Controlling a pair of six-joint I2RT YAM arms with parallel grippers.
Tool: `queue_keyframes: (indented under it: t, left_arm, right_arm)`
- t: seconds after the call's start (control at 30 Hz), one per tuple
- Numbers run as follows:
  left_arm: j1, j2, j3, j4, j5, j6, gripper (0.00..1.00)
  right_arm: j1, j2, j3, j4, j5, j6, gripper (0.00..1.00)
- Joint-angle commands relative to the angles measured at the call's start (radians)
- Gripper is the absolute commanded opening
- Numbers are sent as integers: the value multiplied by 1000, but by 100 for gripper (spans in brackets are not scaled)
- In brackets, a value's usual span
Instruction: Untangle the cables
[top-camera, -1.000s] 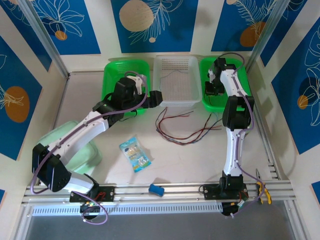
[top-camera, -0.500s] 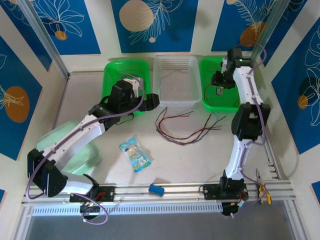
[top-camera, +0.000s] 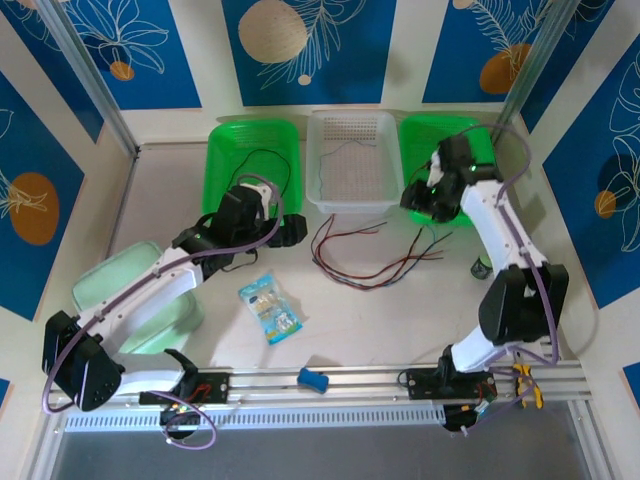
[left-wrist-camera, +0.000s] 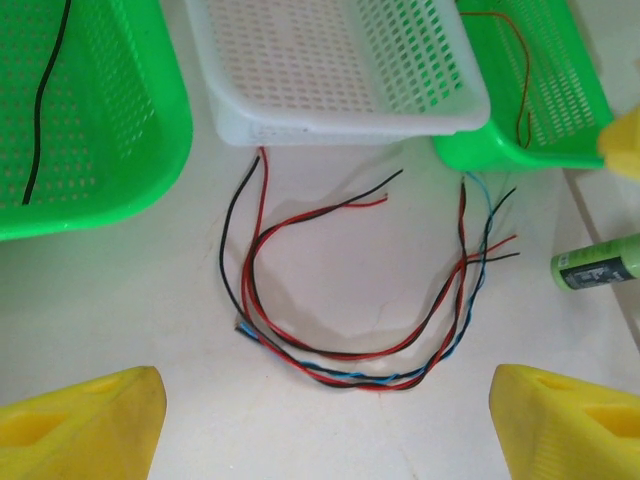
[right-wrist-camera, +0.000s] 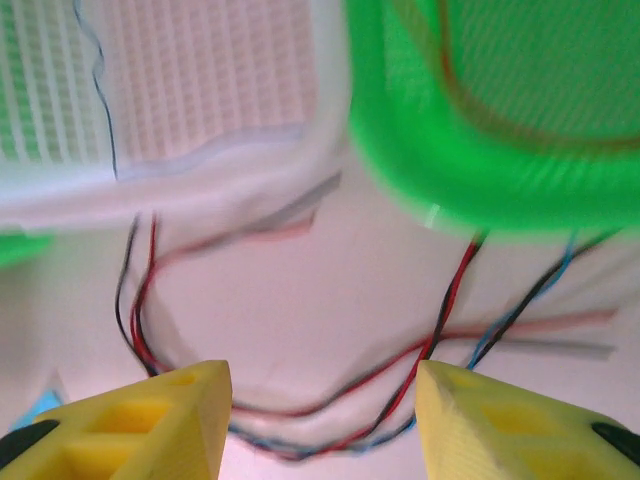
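Baskets (top-camera: 350, 207) behind cables (left-wrist-camera: 385, 381), packet (top-camera: 270, 308) left, bottle (left-wrist-camera: 600, 262) right

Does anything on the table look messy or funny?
Yes. The cables lie twisted together in a loop on the table, in front of the white basket. A green bottle lies on its side beside them.

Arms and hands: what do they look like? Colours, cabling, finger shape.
The left arm and right arm both have white links with black joint housings, and a lilac cable runs along each. The left hand and right hand carry blocky yellow fingers with recessed pockets. No markings are legible.
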Motion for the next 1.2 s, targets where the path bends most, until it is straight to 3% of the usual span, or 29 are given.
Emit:
queue_keyframes:
  t: [0.0, 0.23, 0.4, 0.7, 1.17]
  left_arm:
    - [-25, -22, -32, -27, -27, -3, 84]
    - [-50, -3, -85, -1, -30, 0, 83]
    - [-64, 24, -95, 14, -19, -7, 83]
    - [-76, 44, -95, 27, -25, -14, 83]
    - [-79, 29, -83, -5, -36, -7, 83]
  right_arm:
    - [37, -109, -163, 53, 28, 122, 49]
    - [118, -188, -416, 121, 97, 298, 47]
    - [90, -165, -445, 120, 216, 310, 43]
    - [-54, -70, -461, 263, 89, 280, 31]
    - [-45, 79, -432, 334, 118, 255, 25]
